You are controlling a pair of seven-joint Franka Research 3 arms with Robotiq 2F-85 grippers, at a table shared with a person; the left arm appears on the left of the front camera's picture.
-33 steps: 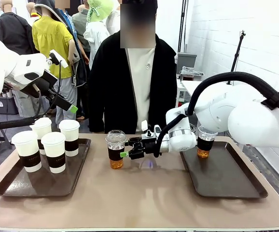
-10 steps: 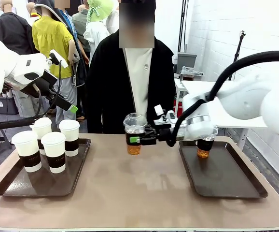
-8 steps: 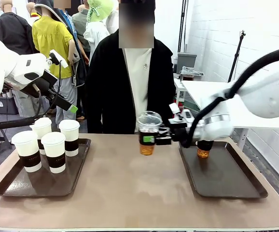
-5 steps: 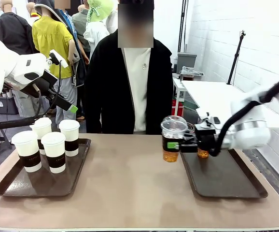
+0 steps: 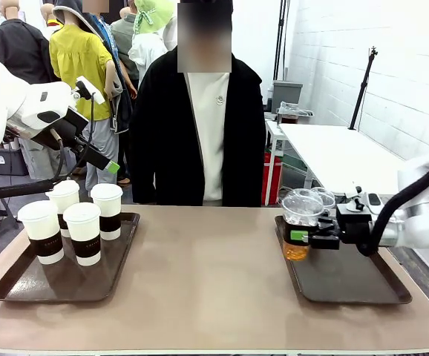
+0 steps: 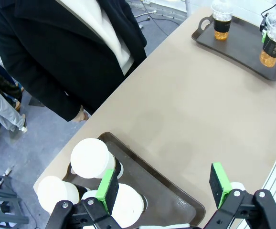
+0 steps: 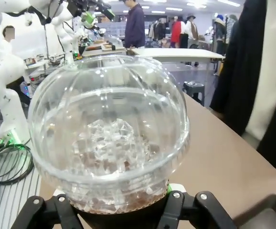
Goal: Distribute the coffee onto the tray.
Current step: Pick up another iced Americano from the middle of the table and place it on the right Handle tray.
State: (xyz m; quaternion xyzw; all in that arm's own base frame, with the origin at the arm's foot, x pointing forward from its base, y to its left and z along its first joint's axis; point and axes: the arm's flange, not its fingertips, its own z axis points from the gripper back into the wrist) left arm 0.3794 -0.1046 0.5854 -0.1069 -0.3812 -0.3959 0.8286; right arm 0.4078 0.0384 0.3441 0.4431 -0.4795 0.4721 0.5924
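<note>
The right gripper [image 5: 303, 239] is pinching a dome cup [image 5: 299, 225] by its sleeve, carrying it just over the near-left edge of the right tray [image 5: 363, 289]. Beyond it, a second dome cup [image 6: 221, 20] is standing close; knocking it is the risk. The left gripper [image 6: 163, 191] is hanging spread above the white cups [image 5: 73, 219].

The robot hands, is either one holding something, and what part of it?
The right gripper holds a clear dome-lidded cup of amber drink by its dark sleeve, over the right tray's edge. The left gripper is open and holds nothing.
</note>
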